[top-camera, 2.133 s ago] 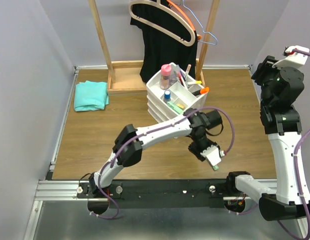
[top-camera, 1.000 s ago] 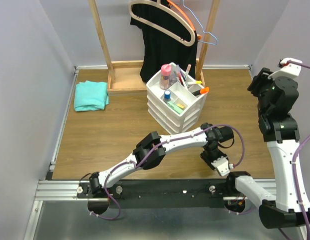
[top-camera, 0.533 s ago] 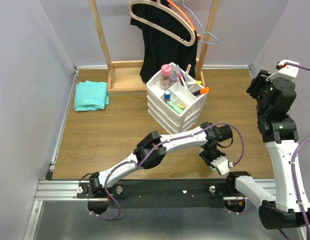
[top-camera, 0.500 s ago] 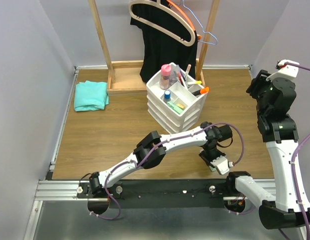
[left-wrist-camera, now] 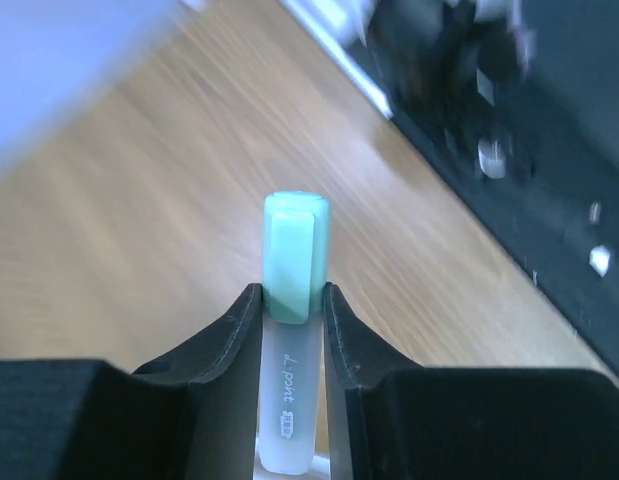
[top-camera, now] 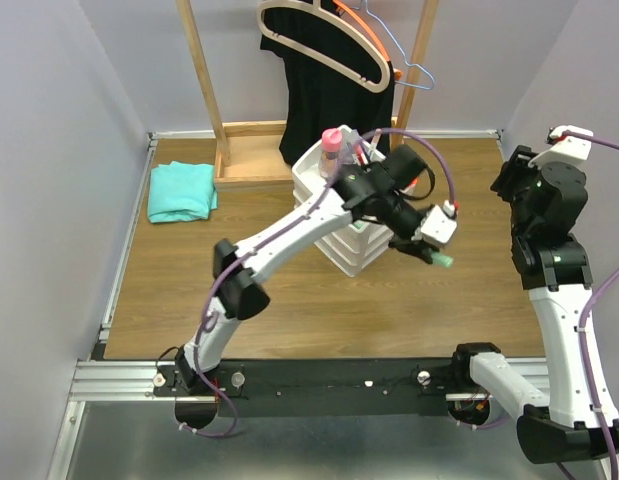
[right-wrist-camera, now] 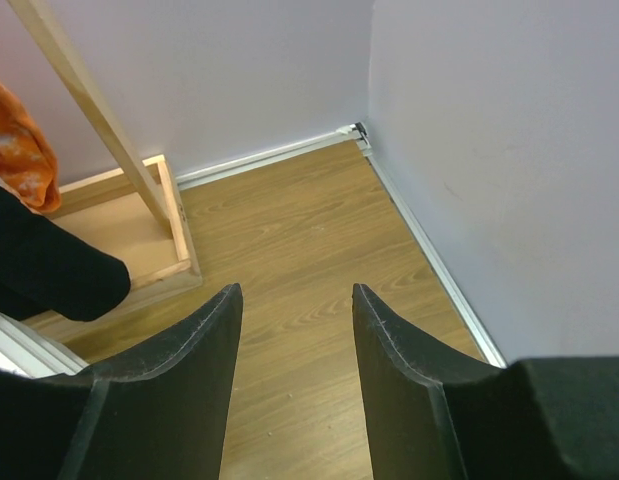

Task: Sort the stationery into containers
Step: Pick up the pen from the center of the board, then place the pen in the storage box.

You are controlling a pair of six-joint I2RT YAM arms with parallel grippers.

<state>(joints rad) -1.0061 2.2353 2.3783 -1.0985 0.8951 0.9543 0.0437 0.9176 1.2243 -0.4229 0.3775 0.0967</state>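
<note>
I am counting one white organiser (top-camera: 344, 250), two arms, and one highlighter (left-wrist-camera: 292, 262) outside the tray. My left gripper (left-wrist-camera: 290, 300) is pinching that highlighter between both fingers, raised just to the right of the organiser, near its front corner. The highlighter is showing a chunky frosted white barrel with small print and a mint green cap, which is sticking out past the fingertips. My left arm is crossing over the organiser and hiding most of the tray. I am seeing one pink-capped bottle (top-camera: 332, 140) standing at its far-left corner, and I cannot count the pens. My right gripper (right-wrist-camera: 295, 292) is hovering well to the right of the organiser, fingers spread with nothing between them. One teal cloth (top-camera: 182, 190) is lying well to the left of the organiser, and one wooden rack (top-camera: 202, 70) is standing just behind it
</note>
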